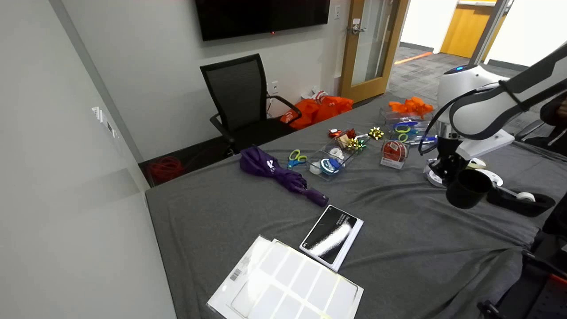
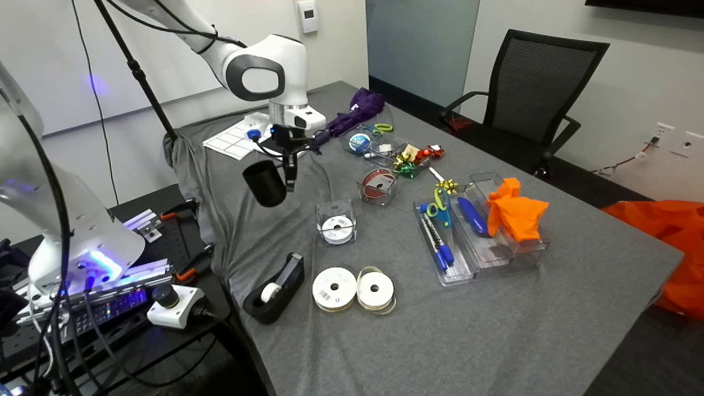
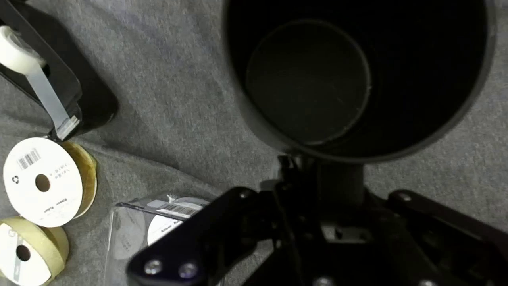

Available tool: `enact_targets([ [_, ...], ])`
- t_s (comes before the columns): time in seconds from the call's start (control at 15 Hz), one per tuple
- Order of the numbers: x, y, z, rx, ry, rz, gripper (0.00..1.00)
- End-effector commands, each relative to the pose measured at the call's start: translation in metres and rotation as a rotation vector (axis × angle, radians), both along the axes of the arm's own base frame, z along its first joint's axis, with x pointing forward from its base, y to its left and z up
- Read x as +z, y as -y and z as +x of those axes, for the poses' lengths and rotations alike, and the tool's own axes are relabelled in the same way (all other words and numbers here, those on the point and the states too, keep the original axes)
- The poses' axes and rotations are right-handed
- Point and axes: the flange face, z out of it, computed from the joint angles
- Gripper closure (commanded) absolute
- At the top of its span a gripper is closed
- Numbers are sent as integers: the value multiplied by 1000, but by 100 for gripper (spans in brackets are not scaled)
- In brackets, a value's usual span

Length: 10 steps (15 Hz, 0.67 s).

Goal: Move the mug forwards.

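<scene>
The mug [image 1: 468, 190] hung over the table [image 1: 412, 257], seemingly mid-carry.
In an exterior view it tilted; I judged it next wanted advancing, levelling, lowering. In an exterior view the gripper [image 2: 290, 180] clasped it, a clear ribbon box [image 2: 333, 208] at its four o'clock likely in the way, a tape dispenser [image 2: 279, 298] at six. In the wrist view ribbon spools [image 3: 59, 186] lay at eight.
</scene>
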Motion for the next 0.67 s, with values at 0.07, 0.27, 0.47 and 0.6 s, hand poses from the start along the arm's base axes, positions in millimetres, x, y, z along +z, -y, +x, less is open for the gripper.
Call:
enact_targets([
  [0.07, -12, 38, -4, 122, 2, 84, 95],
  [0.27, -33, 53, -9, 179, -28, 137, 95],
  [0.47, -56, 58, -16, 234, -60, 194, 95],
  [0.6, -68, 60, -20, 266, -72, 216, 95],
])
